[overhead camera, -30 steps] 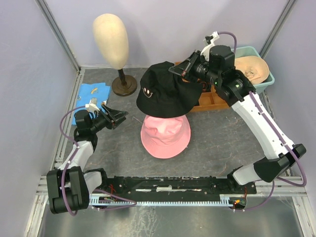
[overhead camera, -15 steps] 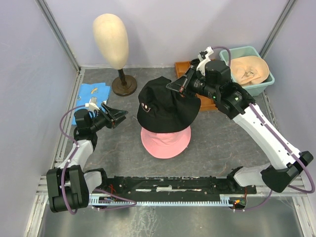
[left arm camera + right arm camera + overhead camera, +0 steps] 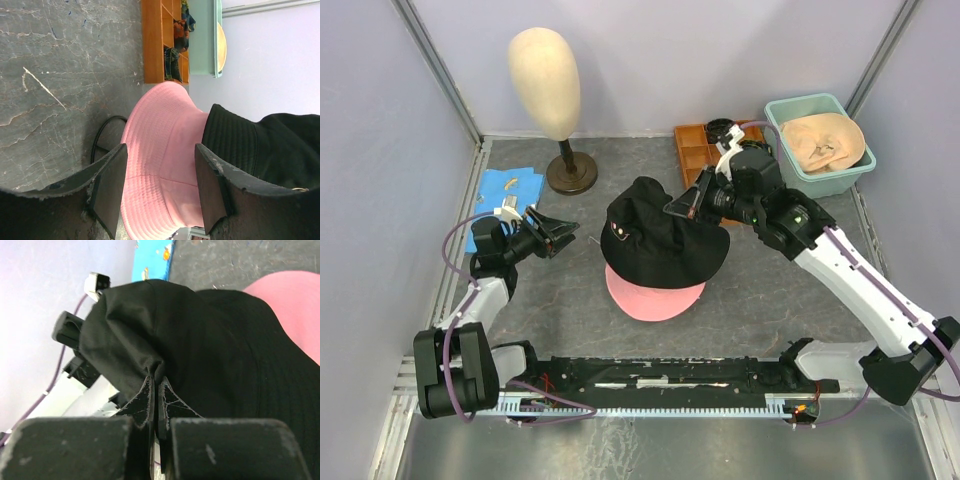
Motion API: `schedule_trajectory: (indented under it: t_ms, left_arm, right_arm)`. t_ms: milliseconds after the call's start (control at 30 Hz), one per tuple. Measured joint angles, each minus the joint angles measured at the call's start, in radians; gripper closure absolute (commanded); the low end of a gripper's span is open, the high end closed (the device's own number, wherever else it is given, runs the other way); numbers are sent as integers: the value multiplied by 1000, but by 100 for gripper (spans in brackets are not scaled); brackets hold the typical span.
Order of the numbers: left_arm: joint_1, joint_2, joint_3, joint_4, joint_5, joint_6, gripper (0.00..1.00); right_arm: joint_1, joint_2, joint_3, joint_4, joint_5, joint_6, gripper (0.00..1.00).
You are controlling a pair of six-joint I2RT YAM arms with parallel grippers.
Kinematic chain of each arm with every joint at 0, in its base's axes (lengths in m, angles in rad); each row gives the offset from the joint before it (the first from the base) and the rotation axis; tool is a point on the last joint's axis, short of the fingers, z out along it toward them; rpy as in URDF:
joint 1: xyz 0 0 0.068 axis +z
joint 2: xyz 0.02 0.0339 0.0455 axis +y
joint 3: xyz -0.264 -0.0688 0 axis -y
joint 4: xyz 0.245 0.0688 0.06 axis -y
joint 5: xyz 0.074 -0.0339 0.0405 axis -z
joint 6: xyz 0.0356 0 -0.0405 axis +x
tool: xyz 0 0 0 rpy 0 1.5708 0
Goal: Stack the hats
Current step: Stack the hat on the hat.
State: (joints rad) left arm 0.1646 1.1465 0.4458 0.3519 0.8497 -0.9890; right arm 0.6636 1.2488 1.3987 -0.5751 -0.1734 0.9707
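Grey table [image 3: 770, 290] fills the floor of a box with pale purple walls. The pink hat [image 3: 655, 297] lies in the middle of the table, near the front. The black hat [image 3: 660, 235] sits over it and hides most of it, so only the pink brim shows at the front. The right gripper [image 3: 682, 205] has its two fingers pressed tight on a fold near the top of the black hat. The cloth bunches up where the fingers [image 3: 145, 395] pinch it. I think the black hat rests on the pink one, but part of it may hang from the grip. The left gripper [image 3: 565, 237] hangs to the left of the hats, apart from them and pointing at them. Its fingers are spread wide and hold nothing. A tan hat [image 3: 825, 140] lies in the teal tub [image 3: 803, 100] at the back right corner. An orange tray [image 3: 692, 150] is just beside the tub. A cream dummy head [image 3: 544, 75] stands at the back left, with a blue cloth [image 3: 505, 188] near it.
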Motion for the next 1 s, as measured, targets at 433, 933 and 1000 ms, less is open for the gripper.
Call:
schedule_trajectory:
  t_ms: [433, 933, 1000]
  left_arm:
    - [0, 29, 10, 25, 7, -7, 37]
    - [-60, -134, -199, 315, 45, -310, 33]
    - [-73, -143, -192, 315, 52, -317, 32]
  right_arm:
    - [61, -3, -46, -50, 49, -86, 100]
    - [61, 46, 31, -73, 69, -101, 100]
    - [61, 56, 46, -80, 70, -103, 100]
